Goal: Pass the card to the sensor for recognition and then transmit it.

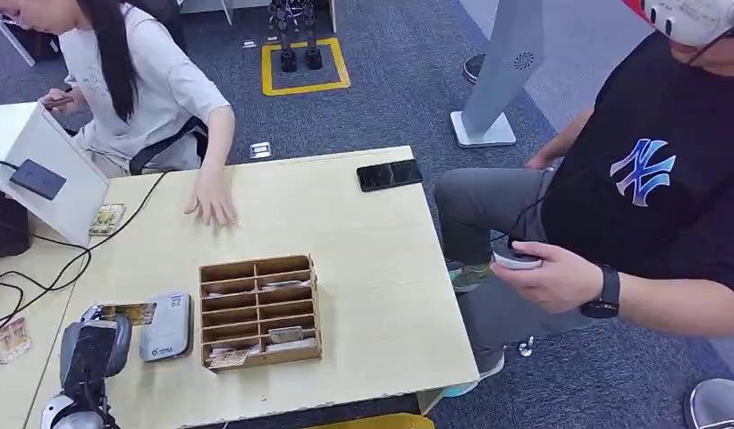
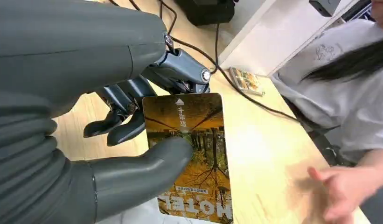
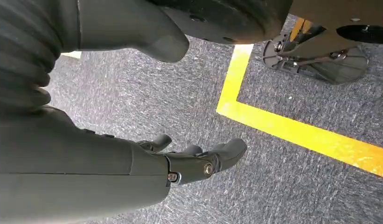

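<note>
My left hand (image 1: 93,350) is over the table's near left corner and pinches a hotel card (image 1: 129,313) with an autumn forest picture. In the left wrist view the thumb (image 2: 147,163) presses on the card (image 2: 191,154) and the fingers (image 2: 128,109) sit behind it. A flat grey device (image 1: 166,326) lies just right of the card. A white box with a black pad (image 1: 37,179) stands at the far left. My right hand (image 3: 194,158) hangs over the carpet, fingers apart and holding nothing.
A wooden slotted box (image 1: 260,310) with cards in it stands right of the grey device. Loose cards (image 1: 106,219) (image 1: 12,340), cables (image 1: 41,277) and a black phone (image 1: 390,174) lie on the table. One person's hand (image 1: 211,201) rests on the table; another sits at the right holding a controller (image 1: 515,259).
</note>
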